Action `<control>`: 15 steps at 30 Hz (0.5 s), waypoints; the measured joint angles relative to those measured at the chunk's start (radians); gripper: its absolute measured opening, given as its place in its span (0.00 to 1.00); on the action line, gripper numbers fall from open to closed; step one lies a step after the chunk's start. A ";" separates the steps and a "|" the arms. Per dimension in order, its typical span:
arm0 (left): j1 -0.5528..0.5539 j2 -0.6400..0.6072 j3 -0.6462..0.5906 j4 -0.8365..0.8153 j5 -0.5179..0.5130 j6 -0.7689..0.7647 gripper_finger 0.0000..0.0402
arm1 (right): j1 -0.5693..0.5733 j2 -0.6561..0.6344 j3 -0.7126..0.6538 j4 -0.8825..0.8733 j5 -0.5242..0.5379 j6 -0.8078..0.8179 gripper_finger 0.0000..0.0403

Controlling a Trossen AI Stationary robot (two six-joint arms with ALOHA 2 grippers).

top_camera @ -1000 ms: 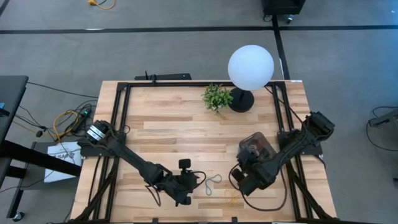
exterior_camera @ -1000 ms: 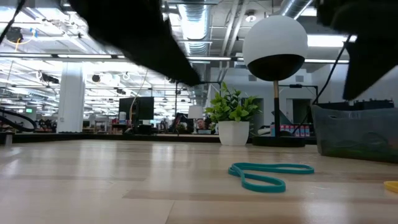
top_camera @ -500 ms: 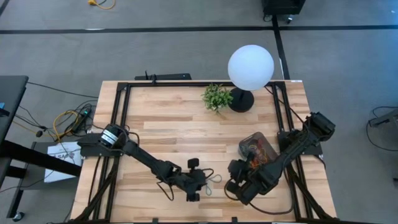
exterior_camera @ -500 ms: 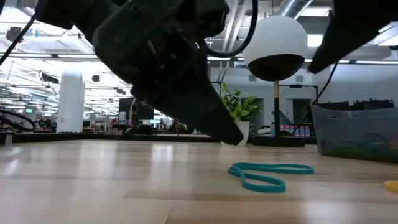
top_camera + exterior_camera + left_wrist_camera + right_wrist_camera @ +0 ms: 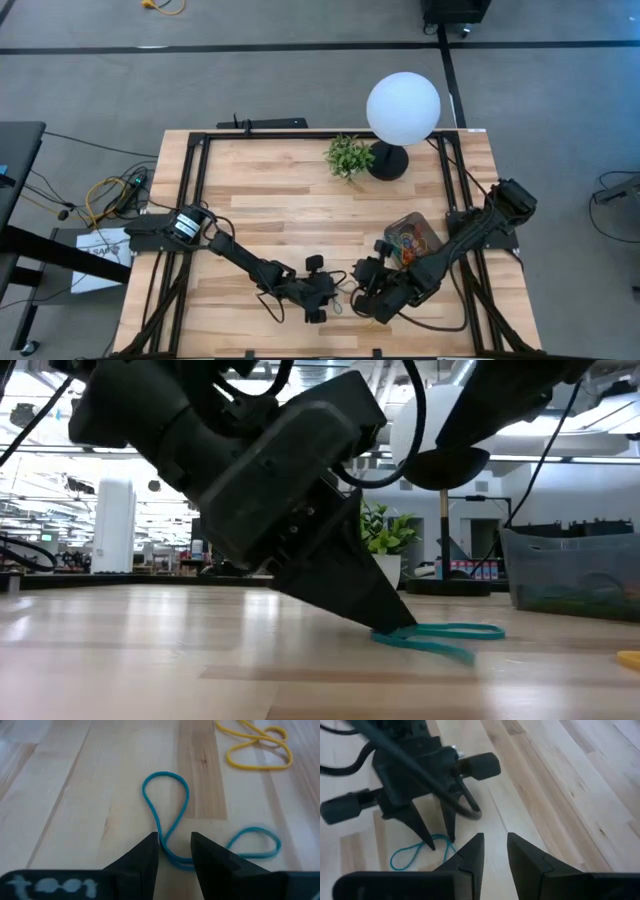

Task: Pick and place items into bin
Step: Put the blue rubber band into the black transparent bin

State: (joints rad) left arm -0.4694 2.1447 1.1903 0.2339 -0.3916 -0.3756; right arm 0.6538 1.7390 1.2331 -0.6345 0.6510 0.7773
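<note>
Your left gripper [image 5: 334,300] is down at the front-middle of the table [image 5: 270,190], its two dark fingers [image 5: 145,857] apart with a gap between them, tips at the wood and straddling the middle of a teal rubber band [image 5: 167,815]. In the left wrist view you see one loop of that band ahead of the fingers and a second loop off to one side, but the crossing strands run into the gap and under the tips, so you cannot tell whether either finger touches the band. In the low view the left gripper's body fills the middle and hides only one end of the band; most of it shows past the fingertip [image 5: 392,622]. Your right gripper [image 5: 362,297] hovers just beside the left one, fingers [image 5: 470,851] apart and holding nothing; its wrist view looks straight at the left gripper and catches part of the teal band between that gripper's tips. A yellow rubber band [image 5: 257,747] lies near the teal one; from above the right arm covers it, and in the low view only a sliver shows at the frame edge. The bin [image 5: 412,236] sits on the right side of the table, half covered by the right arm; red and other coloured bands show inside it, too small to count. A small plant [image 5: 349,156] and a globe lamp [image 5: 402,108] stand at the far edge.
</note>
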 joint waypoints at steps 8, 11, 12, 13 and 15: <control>0.007 0.012 0.005 -0.072 -0.006 0.040 0.16 | -0.002 0.000 0.000 -0.010 -0.006 -0.001 0.20; 0.008 0.012 0.007 -0.087 0.003 0.059 0.04 | -0.002 0.000 0.000 -0.010 -0.006 0.000 0.20; 0.009 0.013 0.012 -0.098 0.010 0.065 0.02 | -0.002 0.000 0.000 -0.009 -0.006 0.000 0.20; 0.009 0.013 0.017 -0.110 0.014 0.068 0.02 | -0.002 0.000 0.000 -0.006 -0.006 0.002 0.20; 0.009 0.002 0.036 -0.155 0.017 0.074 0.01 | -0.002 0.000 0.000 0.004 -0.019 0.015 0.20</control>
State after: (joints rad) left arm -0.4601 2.1472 1.2265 0.0788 -0.3748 -0.3014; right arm 0.6518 1.7390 1.2331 -0.6309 0.6322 0.7925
